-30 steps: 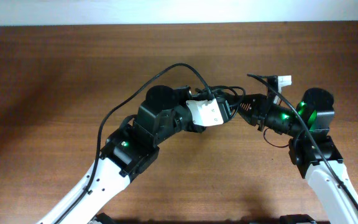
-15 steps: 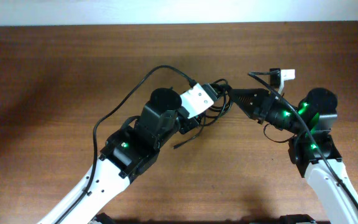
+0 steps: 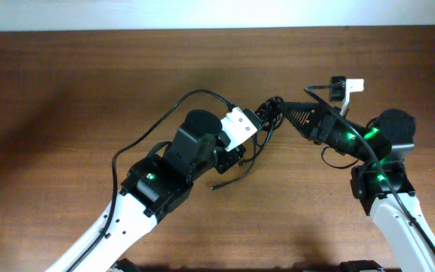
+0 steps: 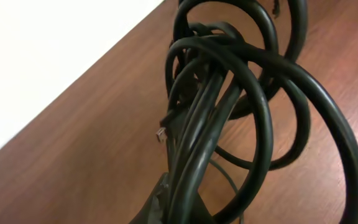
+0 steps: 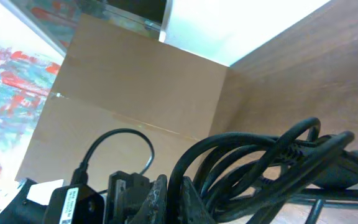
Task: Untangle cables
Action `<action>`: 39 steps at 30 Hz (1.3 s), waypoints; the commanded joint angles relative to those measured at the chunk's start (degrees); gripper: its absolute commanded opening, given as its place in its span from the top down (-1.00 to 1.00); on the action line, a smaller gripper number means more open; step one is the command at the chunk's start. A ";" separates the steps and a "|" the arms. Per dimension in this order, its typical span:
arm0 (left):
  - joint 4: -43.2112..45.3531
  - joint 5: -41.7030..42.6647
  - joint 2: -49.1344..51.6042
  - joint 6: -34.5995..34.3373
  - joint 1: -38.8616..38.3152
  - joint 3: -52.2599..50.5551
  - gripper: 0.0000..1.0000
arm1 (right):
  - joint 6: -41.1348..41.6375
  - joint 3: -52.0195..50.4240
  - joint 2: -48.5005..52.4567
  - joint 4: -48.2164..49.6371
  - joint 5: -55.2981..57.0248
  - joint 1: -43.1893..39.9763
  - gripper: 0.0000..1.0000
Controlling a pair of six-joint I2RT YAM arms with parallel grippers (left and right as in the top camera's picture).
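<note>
The cables (image 3: 266, 113) are a tangled bundle of thin black cords held in the air between my two grippers above the brown table. My left gripper (image 3: 252, 125) is shut on a group of strands; in the left wrist view the loops (image 4: 229, 93) rise from its jaws (image 4: 179, 208) and a small plug tip (image 4: 161, 134) hangs at the left. My right gripper (image 3: 282, 112) is shut on one cord; in the right wrist view the loops (image 5: 272, 158) spread right from its jaws (image 5: 173, 199). A loose cable end (image 3: 229, 181) trails down toward the table.
The brown wooden table (image 3: 66, 106) runs to a white wall at the far edge. A thicker black arm wire (image 3: 157, 125) arcs over the left arm. A white camera mount (image 3: 347, 88) juts from the right wrist.
The right gripper has risen and the left has come down. The left gripper has shifted left. A loose cable end now hangs lower under the left gripper.
</note>
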 commanded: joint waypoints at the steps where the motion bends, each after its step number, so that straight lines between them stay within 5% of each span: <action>1: -0.59 4.37 -1.03 -3.26 -0.09 0.57 1.00 | 1.38 0.61 -0.28 2.62 -0.79 0.00 0.92; 7: -3.52 12.87 -1.03 -3.23 -0.11 0.57 1.00 | 4.46 0.61 -0.28 10.51 -0.74 -0.02 0.92; 24: -10.21 16.57 -1.01 -3.21 -0.11 0.57 1.00 | 7.85 0.61 -0.28 23.21 -0.48 0.00 0.92; 39: -18.25 16.09 -1.03 -3.26 -0.09 0.57 1.00 | 8.87 0.61 -0.28 23.47 0.68 -1.22 0.92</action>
